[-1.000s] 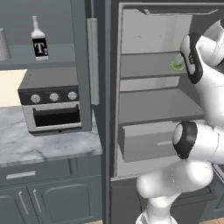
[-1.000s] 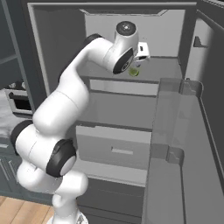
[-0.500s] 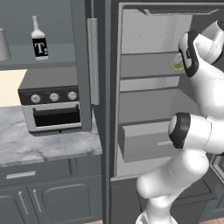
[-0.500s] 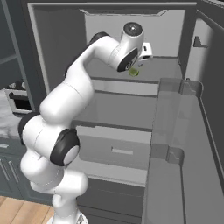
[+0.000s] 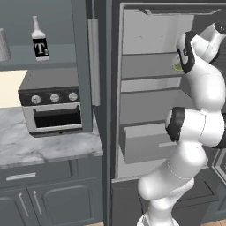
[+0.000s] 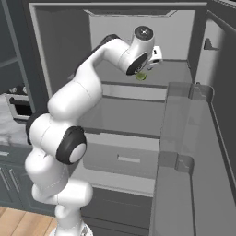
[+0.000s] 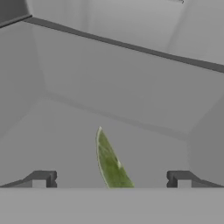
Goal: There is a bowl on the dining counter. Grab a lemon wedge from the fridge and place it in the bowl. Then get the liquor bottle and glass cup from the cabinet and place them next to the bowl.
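My gripper (image 7: 111, 179) is spread fully wide, holding nothing, inside the fridge (image 5: 150, 110). Lemon wedge (image 7: 111, 162) lies on the fridge's upper shelf, between my fingertips (image 7: 40, 178), untouched.

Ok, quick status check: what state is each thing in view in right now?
fridge: door open, shelves exposed.
lemon wedge: lying on an upper fridge shelf, not gripped.
end effector: open, fingertips either side of the wedge.
cabinet: door open.
liquor bottle: upright on the cabinet shelf.
glass cup: upright on the same shelf.
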{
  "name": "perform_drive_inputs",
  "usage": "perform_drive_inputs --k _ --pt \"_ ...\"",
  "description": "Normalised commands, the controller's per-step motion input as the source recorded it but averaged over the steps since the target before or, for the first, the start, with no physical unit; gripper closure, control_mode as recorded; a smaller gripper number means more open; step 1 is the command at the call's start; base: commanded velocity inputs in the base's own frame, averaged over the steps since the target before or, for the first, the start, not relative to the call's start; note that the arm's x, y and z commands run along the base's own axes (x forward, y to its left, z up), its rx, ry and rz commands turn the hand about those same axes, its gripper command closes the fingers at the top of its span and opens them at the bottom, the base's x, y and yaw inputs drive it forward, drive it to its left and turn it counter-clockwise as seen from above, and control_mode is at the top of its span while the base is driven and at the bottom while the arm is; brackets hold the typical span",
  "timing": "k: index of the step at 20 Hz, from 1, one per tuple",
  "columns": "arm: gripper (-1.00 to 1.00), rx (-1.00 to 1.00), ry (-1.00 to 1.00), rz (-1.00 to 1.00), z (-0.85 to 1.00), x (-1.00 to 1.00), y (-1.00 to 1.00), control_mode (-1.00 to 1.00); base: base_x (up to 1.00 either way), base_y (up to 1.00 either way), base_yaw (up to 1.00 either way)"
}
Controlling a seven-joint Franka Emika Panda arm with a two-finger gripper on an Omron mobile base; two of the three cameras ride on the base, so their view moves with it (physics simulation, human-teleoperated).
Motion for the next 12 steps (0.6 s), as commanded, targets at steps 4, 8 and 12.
perform_drive_inputs --k 4,8,12 --pt "-1.0 0.0 0.0 0.0 -0.1 0.28 -0.12 -1.0 0.0 0.0 0.0" --pt "-1.0 0.0 0.01 0.0 -0.16 0.17 -0.11 -1.0 0.0 0.0 0.0" --pt "-1.0 0.0 0.01 0.0 -0.18 0.0 0.0 -1.0 0.0 0.0 0.0"
